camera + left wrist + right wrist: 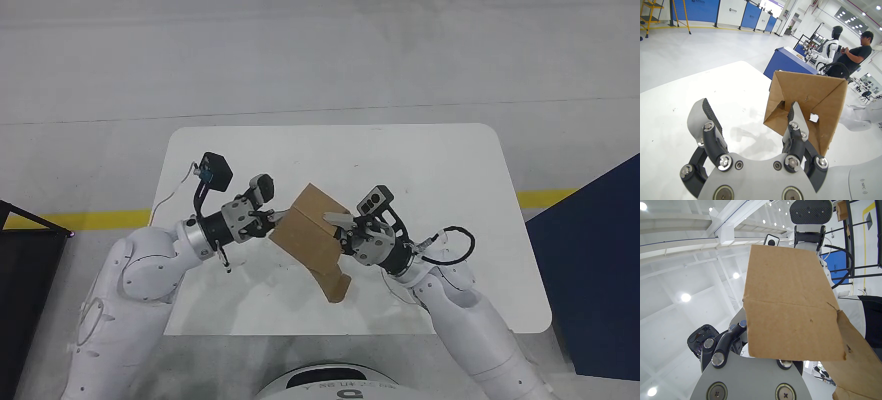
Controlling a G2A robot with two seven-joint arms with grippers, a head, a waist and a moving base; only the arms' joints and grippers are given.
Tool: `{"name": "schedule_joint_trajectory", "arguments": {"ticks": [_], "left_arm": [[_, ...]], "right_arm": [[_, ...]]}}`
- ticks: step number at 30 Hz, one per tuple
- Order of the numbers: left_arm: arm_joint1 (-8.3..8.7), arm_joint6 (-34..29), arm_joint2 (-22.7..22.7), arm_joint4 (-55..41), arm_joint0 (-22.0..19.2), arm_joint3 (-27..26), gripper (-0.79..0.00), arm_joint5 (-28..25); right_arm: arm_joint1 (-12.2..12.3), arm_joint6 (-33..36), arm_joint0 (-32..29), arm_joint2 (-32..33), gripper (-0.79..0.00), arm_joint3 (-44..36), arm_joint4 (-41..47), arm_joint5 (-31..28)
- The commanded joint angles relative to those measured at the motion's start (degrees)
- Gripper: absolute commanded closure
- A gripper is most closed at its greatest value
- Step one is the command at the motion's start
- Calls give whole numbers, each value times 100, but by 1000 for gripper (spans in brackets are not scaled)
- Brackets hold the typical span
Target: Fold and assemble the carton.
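The brown carton [315, 240] hangs tilted above the middle of the white table, partly folded, with one flap [338, 287] sticking out toward the near edge. My right gripper [345, 232] is shut on the carton's right side; in the right wrist view a carton panel [789, 306] covers its fingers. My left gripper [749, 111] is open at the carton's left end. One fingertip [795, 111] lies against the folded end flaps [810, 94], while the other fingertip [705, 111] stands free over the table. In the top view the left gripper [270, 215] touches the carton's left edge.
The white table [450, 180] has bare surface on every side of the carton. A blue cabinet [600, 270] stands off the table's right edge and a dark frame [20, 250] off its left edge.
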Motion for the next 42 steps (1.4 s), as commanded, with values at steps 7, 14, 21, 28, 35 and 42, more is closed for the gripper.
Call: {"name": "schedule_joint_trajectory", "arguments": {"ticks": [7, 14, 21, 28, 35, 42], "left_arm": [[53, 140, -336, 2, 194, -69, -785, 44], [78, 209, -428, -165, 235, -179, -785, 29], [79, 549, -564, -485, 170, -161, -785, 194], [35, 572, -73, -393, -358, -285, -785, 489], [-36, 69, 904, -528, -1029, -190, -785, 326], [-62, -326, 1371, -712, -1311, -41, -785, 141]], "right_arm": [[4, 37, 3, 1, 0, -3, 45, 4], [-43, 1086, 73, -13, 0, 510, 1305, 14], [-63, 1982, 197, -36, 0, 1092, 1780, 203], [-89, 2569, 236, -162, 0, 1316, 2123, 503], [-118, 2959, 303, -204, 0, 1608, 2361, 608], [-130, 3074, 277, -184, 0, 1680, 2393, 556]]}}
